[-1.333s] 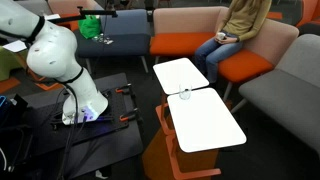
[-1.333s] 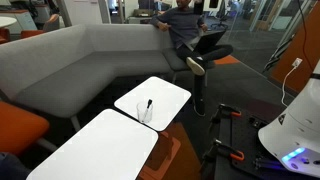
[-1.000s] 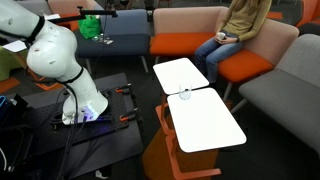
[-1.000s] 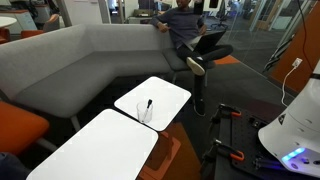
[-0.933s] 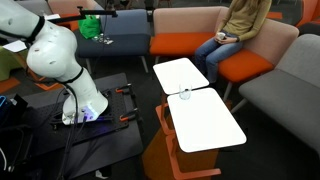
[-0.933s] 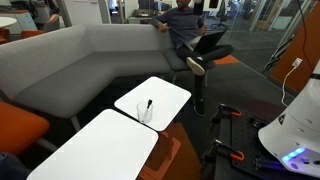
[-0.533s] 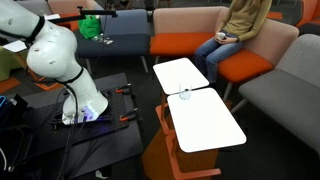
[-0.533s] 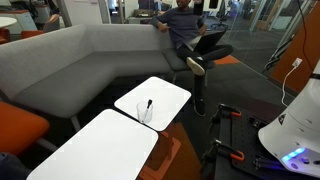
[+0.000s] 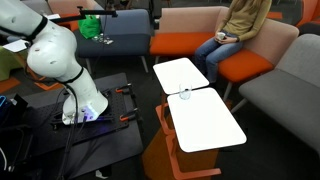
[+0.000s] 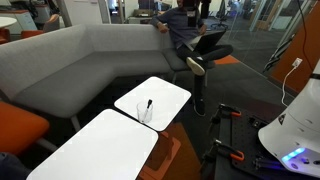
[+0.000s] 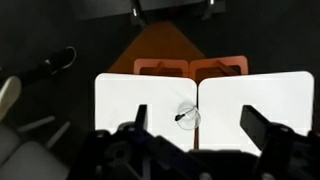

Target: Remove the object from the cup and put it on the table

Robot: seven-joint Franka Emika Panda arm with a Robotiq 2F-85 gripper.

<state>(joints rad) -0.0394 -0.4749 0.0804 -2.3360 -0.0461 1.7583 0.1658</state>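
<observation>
Cup and its contents set the terms, so we start there. Reading the wrist view from the left, the small clear cup stands on a white tabletop, just beside the inner edge where it meets the neighbouring tabletop and about midway along that edge. A slim dark object leans out of it; in an exterior view the object rises above the rim.

We judge the step in hand to be the approach, with nothing grasped yet. To do it well, we would bring the gripper down over that inner edge and centre it on the object's free upper end. We would close on the object alone, without touching the glass. Drawing it out along its lean should keep the light cup from tipping or sliding over the seam. We would then lay it on bare tabletop, away from edges and corners.

The white arm stands well apart from the tabletops, its upper links leaving the picture. The wrist looks down from high above. The fingers are dark, blurred, spread wide and hold nothing.
</observation>
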